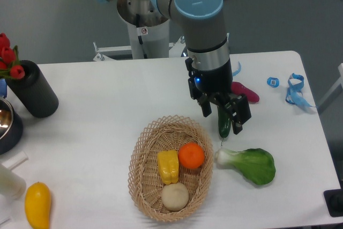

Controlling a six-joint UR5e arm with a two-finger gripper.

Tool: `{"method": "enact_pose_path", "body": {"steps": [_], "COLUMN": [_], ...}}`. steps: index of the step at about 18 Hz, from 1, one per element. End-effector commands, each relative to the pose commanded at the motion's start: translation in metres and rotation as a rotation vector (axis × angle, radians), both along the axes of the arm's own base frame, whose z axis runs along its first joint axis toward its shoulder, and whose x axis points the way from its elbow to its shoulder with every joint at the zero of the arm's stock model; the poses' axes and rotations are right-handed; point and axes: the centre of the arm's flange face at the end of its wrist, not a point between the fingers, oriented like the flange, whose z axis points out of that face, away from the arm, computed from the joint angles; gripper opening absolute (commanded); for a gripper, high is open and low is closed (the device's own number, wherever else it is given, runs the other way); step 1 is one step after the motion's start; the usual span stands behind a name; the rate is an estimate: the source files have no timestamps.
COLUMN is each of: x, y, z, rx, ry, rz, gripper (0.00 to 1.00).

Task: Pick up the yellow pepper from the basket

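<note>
Pepper (168,166) yellow, long axis toward camera, in basket (140,154); end effector (221,122) spread, empty.

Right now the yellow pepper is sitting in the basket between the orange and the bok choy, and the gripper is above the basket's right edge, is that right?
Not quite. The bok choy lies on the table outside the basket. In the camera view, the yellow pepper sits in the basket beside the orange, with a pale round item in front. The gripper is above the basket's right edge.
</note>
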Motion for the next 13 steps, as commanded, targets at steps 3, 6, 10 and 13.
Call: {"method": "enact_pose_path", "body": {"steps": [3, 6, 10, 13], "x": [0.0, 0.001, 0.005, 0.008], "y": [0.0, 0.0, -0.001, 0.0], "z": [0.001, 0.0, -0.015, -0.024], "rx": [-0.001, -0.002, 0.054, 0.084], "ry": [0.007, 0.0, -0.013, -0.004], "rz": [-0.001, 0.003, 0.08, 0.105], "gripper": [1.0, 1.0, 1.0, 1.0]}}
